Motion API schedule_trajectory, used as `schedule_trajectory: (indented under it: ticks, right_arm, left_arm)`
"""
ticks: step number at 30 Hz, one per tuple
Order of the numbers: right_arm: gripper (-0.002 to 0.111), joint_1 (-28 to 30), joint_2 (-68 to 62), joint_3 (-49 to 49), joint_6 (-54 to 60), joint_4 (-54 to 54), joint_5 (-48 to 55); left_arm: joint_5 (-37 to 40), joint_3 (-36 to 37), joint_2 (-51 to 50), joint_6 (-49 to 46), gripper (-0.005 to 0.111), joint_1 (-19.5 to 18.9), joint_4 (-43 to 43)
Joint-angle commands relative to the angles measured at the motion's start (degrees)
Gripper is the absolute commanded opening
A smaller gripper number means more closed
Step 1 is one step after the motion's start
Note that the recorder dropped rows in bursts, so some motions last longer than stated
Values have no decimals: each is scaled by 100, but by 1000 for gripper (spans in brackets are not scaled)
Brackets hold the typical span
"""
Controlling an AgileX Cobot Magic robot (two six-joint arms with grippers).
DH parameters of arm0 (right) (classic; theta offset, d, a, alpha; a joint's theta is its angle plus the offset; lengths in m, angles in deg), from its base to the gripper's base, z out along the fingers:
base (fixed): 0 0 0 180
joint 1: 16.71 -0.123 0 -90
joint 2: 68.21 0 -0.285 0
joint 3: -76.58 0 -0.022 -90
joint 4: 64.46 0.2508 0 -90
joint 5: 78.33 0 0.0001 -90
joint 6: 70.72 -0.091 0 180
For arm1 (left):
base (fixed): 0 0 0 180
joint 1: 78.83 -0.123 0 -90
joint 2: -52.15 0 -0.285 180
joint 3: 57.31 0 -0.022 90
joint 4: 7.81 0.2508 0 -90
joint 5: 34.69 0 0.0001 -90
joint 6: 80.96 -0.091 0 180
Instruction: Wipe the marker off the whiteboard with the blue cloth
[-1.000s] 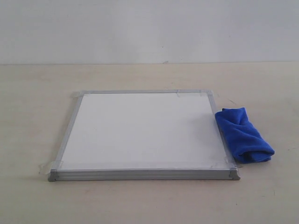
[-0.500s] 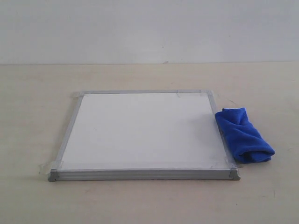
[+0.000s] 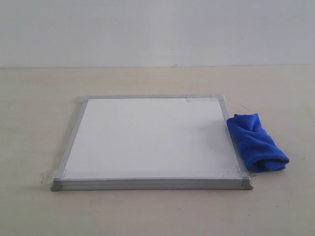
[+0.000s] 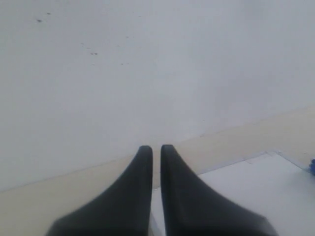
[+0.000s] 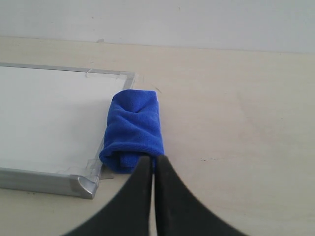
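Note:
The whiteboard lies flat on the table, grey-framed, its white face bare; no red marker line shows on it in any view. The blue cloth rests as a bunched roll against the board's right edge, near its front right corner. In the right wrist view the blue cloth lies just beyond my right gripper, whose black fingers are shut with nothing between them. My left gripper is shut and empty, held up high, facing the wall. Neither gripper appears in the exterior view.
A pale wooden table runs back to a plain white wall. Clear tape pieces hold the board's corners to the table. A grey plastic corner sits close to the cloth's near end.

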Motion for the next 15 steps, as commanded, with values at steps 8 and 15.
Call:
schedule_trajectory:
  ticks: [8, 15]
  right_arm:
    - [0, 16, 26, -2, 15, -3, -63]
    - [0, 16, 26, -2, 15, -3, -63]
  left_arm:
    - [-968, 1651, 645, 69, 4, -649, -62]
    - [-753, 1883, 863, 22, 4, -919, -26]
